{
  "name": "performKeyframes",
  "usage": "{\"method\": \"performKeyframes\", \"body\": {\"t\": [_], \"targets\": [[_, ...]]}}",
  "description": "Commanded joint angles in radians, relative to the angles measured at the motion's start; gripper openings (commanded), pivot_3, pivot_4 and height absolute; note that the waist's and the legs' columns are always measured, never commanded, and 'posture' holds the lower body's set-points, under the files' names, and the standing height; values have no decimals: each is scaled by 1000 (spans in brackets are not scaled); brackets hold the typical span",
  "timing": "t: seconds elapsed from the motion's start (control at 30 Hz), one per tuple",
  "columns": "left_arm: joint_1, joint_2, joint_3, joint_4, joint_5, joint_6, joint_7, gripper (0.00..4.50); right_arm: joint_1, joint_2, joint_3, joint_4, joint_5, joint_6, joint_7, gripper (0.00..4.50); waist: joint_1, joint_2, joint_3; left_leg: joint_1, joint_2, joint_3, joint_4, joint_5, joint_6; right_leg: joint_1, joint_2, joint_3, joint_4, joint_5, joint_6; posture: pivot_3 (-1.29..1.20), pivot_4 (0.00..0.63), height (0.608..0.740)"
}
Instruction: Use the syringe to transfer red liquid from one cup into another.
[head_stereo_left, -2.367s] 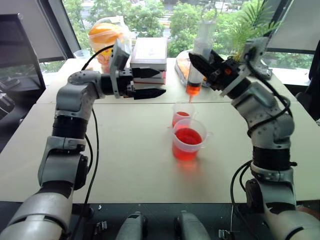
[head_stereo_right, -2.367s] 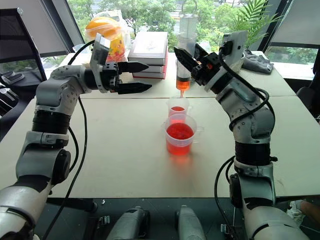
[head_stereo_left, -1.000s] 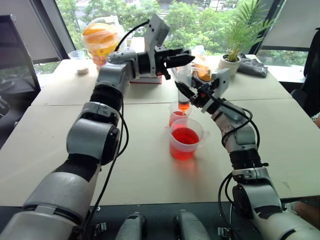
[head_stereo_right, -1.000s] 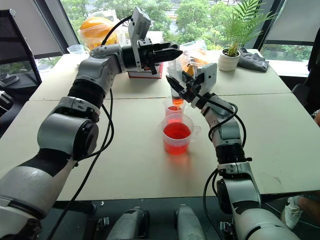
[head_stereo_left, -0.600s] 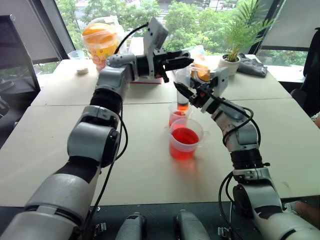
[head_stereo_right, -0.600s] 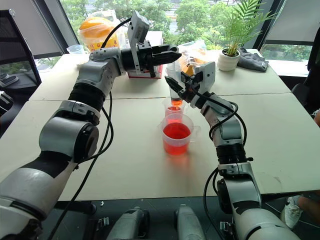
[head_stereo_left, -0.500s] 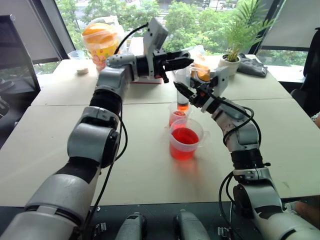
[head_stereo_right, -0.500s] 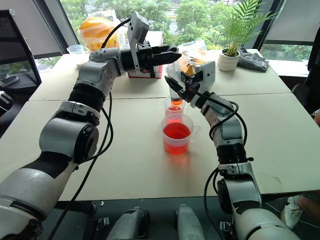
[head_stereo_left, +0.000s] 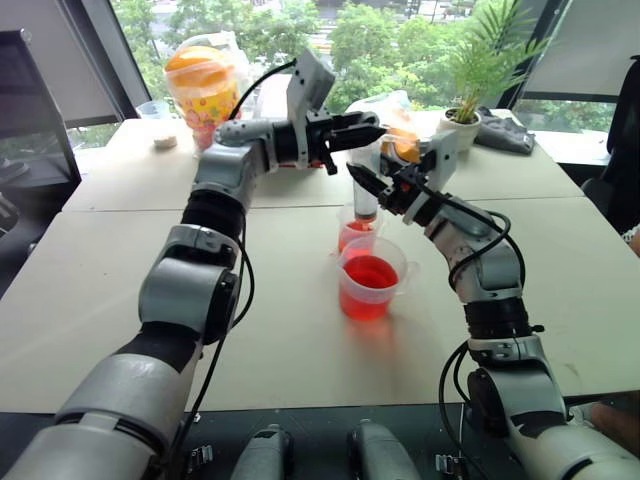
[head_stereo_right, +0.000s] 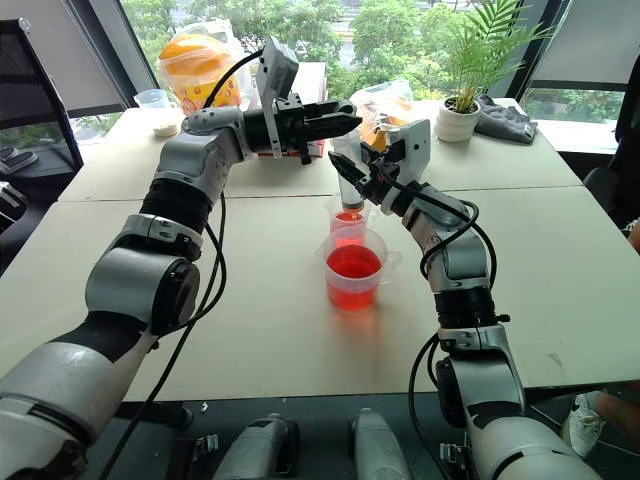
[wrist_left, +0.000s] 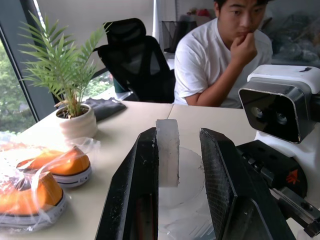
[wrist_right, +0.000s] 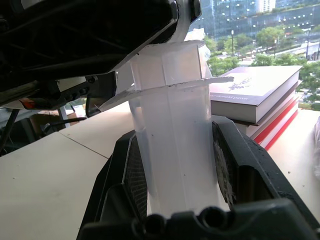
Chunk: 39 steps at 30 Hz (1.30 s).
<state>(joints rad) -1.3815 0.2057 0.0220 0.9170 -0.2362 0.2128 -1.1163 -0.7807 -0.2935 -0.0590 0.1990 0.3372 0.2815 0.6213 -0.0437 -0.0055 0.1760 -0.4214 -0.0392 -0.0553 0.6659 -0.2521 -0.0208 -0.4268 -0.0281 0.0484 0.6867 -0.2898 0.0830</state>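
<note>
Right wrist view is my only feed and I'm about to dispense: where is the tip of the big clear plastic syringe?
Observer: The syringe stands upright in the right gripper, its orange tip at the mouth of the small narrow clear cup.
Operator: And the beaker?
Observer: The wider handled clear beaker, holding red liquid, stands just nearer the robot.
Operator: Left jaws?
Observer: The left gripper has its jaws straddling the white plunger, gap on one side.
</note>
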Motion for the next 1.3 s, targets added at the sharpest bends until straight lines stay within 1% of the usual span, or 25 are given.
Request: {"method": "performKeyframes", "body": {"t": [0.03,0.47,0.6,0.63,0.67,0.7,0.8,0.83,1.03,1.17,1.3], "targets": [[37,-9,-31,9,25,49,-5,673,-81,-7,-47,-131,46,-42,-7,1468,0,0,0,0,0,0,0,0,0,0,0,0,0,0,0,0,150,740],[41,-1,-37,-25,26,87,-14,673,-90,-3,-47,-123,50,-41,-7,1468,0,0,0,0,0,0,0,0,0,0,0,0,0,0,0,0,150,740],[23,10,-10,-25,6,98,-3,673,-70,5,-35,-115,46,-40,-1,1468,0,0,0,0,0,0,0,0,0,0,0,0,0,0,0,0,150,740],[18,12,-5,-24,2,103,0,1705,-66,6,-33,-114,47,-38,0,1468,0,0,0,0,0,0,0,0,0,0,0,0,0,0,0,0,150,740],[13,14,0,-25,-3,104,-1,2070,-62,7,-32,-114,48,-37,2,1468,0,0,0,0,0,0,0,0,0,0,0,0,0,0,0,0,150,740],[9,16,7,-25,-8,103,3,2539,-57,8,-30,-113,48,-36,4,1468,0,0,0,0,0,0,0,0,0,0,0,0,0,0,0,0,150,740],[-9,23,26,-18,-17,96,25,4057,-41,11,-22,-109,48,-32,8,1468,0,0,0,0,0,0,0,0,0,0,0,0,0,0,0,0,150,740],[-15,26,35,-19,-26,99,25,4401,-35,12,-17,-108,47,-31,11,1468,0,0,0,0,0,-1,0,0,0,0,0,0,0,0,0,0,150,740],[-11,65,59,-74,-66,137,-29,4401,-14,27,-1,-98,45,-26,16,1468,-1,0,0,0,0,0,0,0,0,0,0,0,0,0,0,0,150,740],[57,120,45,-197,-96,194,-111,4401,-12,33,-5,-84,43,-25,14,1468,-2,0,0,0,0,0,0,0,0,0,0,0,0,0,0,0,150,740],[131,163,35,-314,-118,244,-133,4401,-20,29,-16,-87,49,-10,6,1468,-1,0,0,0,0,-1,0,0,0,0,0,0,0,0,0,0,150,740]]}}
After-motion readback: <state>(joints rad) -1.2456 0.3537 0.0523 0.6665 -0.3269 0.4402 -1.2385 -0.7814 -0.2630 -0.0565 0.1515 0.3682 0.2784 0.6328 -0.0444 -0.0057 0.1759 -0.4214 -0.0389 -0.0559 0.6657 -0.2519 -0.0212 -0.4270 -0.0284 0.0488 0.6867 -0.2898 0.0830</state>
